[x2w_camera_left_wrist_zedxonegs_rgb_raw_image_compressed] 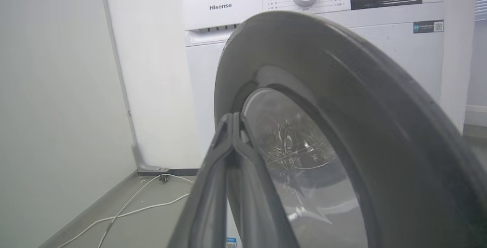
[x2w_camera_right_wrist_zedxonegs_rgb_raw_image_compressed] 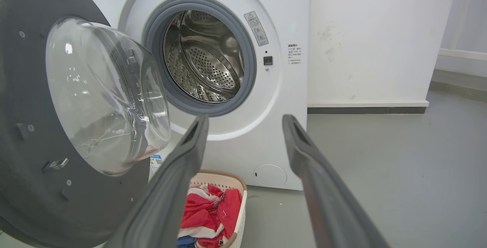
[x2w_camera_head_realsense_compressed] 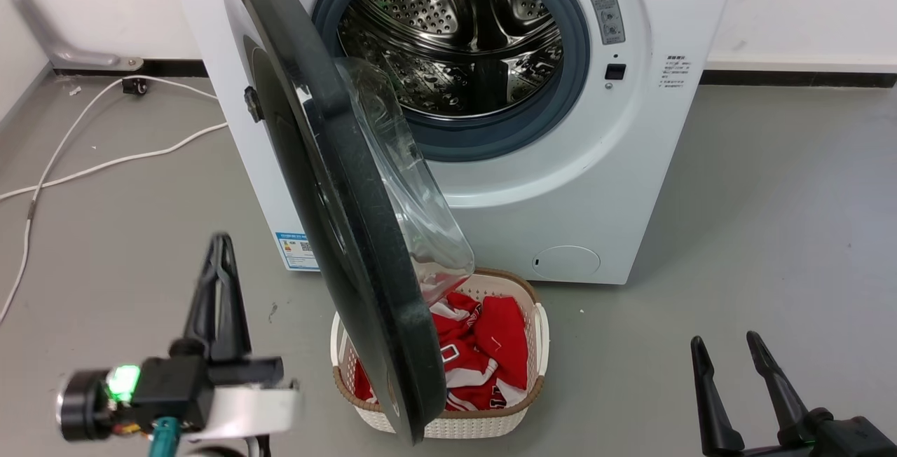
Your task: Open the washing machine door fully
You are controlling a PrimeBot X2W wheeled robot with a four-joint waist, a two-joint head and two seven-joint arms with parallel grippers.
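Note:
The white washing machine (x2w_camera_head_realsense_compressed: 560,183) stands against the wall with its steel drum (x2w_camera_head_realsense_compressed: 455,36) exposed. Its round black washing machine door (x2w_camera_head_realsense_compressed: 336,198) is swung out roughly square to the front, edge-on to me, its clear glass bowl (x2w_camera_head_realsense_compressed: 413,183) facing right. My left gripper (x2w_camera_head_realsense_compressed: 221,240) is shut with nothing in it, on the floor side left of the door's outer face. In the left wrist view its closed fingers (x2w_camera_left_wrist_zedxonegs_rgb_raw_image_compressed: 231,126) point at that outer face (x2w_camera_left_wrist_zedxonegs_rgb_raw_image_compressed: 361,107). My right gripper (x2w_camera_head_realsense_compressed: 725,339) is open at the lower right, well clear of the door (x2w_camera_right_wrist_zedxonegs_rgb_raw_image_compressed: 23,88).
A white woven basket (x2w_camera_head_realsense_compressed: 434,429) of red clothes sits on the floor right under the door's free edge. A white cable (x2w_camera_head_realsense_compressed: 105,162) trails over the grey floor at the left. Bare floor lies to the right of the machine.

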